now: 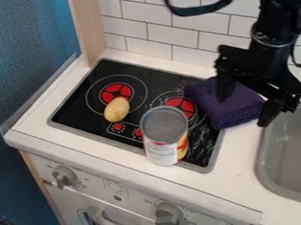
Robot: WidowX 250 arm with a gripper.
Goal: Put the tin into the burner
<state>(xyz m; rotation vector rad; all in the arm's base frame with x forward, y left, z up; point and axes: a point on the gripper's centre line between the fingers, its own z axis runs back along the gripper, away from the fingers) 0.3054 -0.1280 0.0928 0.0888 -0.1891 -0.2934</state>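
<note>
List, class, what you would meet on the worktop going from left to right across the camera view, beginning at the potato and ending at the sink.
Yellow potato → tin with a grey lid → folded purple cloth → grey sink.

Fixed camera | above counter | slanting down | stove, sink edge in frame

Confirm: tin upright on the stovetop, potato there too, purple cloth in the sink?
No, the purple cloth isn't in the sink. Camera view: it lies over the stovetop's right edge and onto the counter. Upright tin and potato on the stovetop: correct.
</note>
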